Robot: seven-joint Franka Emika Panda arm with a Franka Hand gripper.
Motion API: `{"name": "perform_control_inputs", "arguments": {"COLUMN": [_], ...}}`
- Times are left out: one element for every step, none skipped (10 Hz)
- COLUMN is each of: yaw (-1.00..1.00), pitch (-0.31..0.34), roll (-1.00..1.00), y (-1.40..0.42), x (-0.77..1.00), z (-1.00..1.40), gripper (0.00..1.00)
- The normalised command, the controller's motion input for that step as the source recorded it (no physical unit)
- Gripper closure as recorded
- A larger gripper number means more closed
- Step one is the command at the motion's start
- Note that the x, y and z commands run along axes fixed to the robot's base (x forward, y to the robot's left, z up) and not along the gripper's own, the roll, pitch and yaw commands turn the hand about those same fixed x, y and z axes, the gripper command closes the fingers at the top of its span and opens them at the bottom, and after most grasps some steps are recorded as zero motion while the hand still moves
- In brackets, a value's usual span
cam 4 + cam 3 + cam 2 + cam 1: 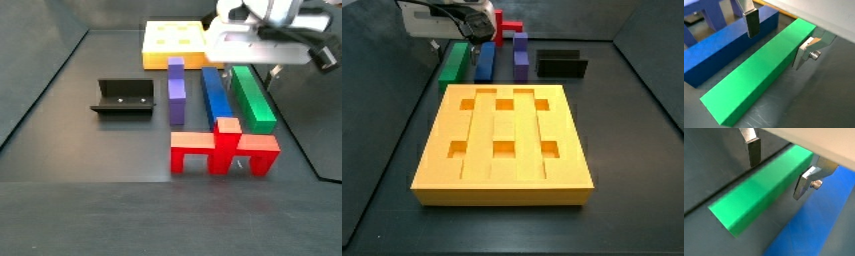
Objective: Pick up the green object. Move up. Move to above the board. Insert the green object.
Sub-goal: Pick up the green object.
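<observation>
The green object (757, 75) lies flat on the dark floor beside the blue bar (724, 47), close to the board (505, 140). It looks rigid, smooth and probably light, so a hold across its narrow width should serve. The gripper (777, 35) straddles the middle, its jaws open, one finger (753, 150) on each side, neither pad clearly touching.

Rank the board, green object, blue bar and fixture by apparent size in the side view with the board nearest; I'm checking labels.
1. Board, but nearest the camera.
2-3. Green object under the gripper and blue bar: similar, both partly hidden.
4. Fixture.
</observation>
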Motion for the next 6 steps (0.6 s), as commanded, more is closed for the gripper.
{"name": "perform_control_inputs", "arguments": {"yaw": [-0.14, -0.08, -0.01, 0.00, 0.00, 0.00], "pitch": [0.006, 0.000, 0.000, 0.031, 0.039, 0.043], "roll": [0.13, 0.05, 0.00, -0.03, 0.00, 0.00], "y": [0.04, 0.02, 0.09, 0.21, 0.15, 0.17], "x": [-0.39, -0.15, 0.00, 0.10, 0.13, 0.13], "z": [-0.04, 0.00, 0.00, 0.00, -0.01, -0.03], "gripper": [0.00, 0.00, 0.00, 0.00, 0.00, 0.00]}}
